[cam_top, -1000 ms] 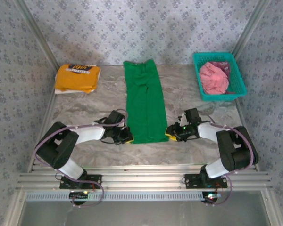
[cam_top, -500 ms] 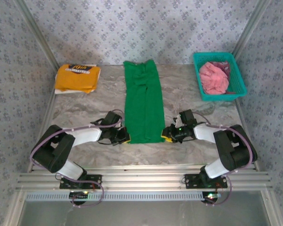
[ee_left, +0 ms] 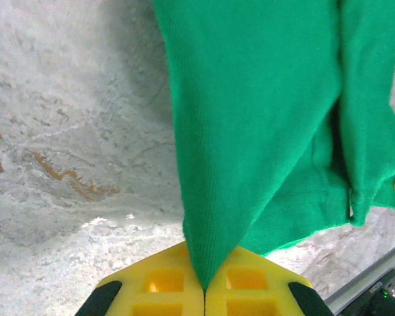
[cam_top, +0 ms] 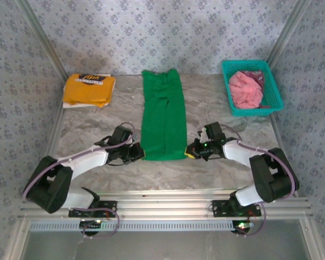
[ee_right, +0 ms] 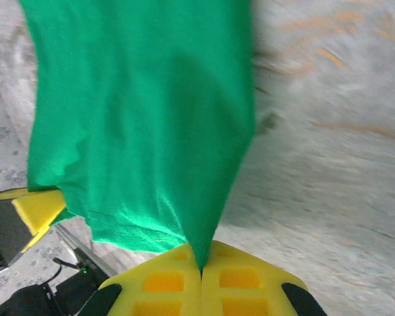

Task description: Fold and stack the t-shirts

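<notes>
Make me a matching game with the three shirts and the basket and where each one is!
Things:
1. green t-shirt
2. yellow-orange t-shirt
3. pink t-shirt
4. teal basket

Places:
A. folded at the far left of the table
B. standing at the far right
C. stretched long down the middle
D. crumpled inside the basket

Pairs: 1-C, 2-A, 3-D, 4-B
</notes>
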Controlling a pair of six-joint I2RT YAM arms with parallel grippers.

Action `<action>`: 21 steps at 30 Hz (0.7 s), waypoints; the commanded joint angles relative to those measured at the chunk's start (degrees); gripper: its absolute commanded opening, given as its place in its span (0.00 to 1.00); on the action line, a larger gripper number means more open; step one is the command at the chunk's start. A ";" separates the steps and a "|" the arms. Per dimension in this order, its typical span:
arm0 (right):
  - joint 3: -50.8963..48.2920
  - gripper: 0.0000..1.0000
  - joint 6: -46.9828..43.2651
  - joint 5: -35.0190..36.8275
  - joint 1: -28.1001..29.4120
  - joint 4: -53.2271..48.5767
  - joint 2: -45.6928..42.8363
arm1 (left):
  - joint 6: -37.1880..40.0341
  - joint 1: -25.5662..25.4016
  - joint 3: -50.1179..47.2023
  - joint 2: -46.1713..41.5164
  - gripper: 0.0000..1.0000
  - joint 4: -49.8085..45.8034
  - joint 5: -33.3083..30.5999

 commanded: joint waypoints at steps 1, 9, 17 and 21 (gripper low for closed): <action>2.59 0.00 -1.14 0.49 0.78 -3.38 -1.73 | 1.82 0.22 1.83 -2.50 0.00 -3.46 -1.71; 1.60 0.00 0.01 1.47 3.48 -3.68 -3.04 | -0.51 -1.79 -2.84 -4.85 0.00 -1.87 -2.44; -4.85 0.00 1.56 2.62 4.71 -7.95 -12.30 | -4.36 -3.94 -8.45 -18.02 0.00 -9.49 -5.79; -0.18 0.00 0.23 3.34 2.83 -10.70 -14.09 | -1.65 -0.40 -3.86 -23.82 0.00 -14.32 -8.32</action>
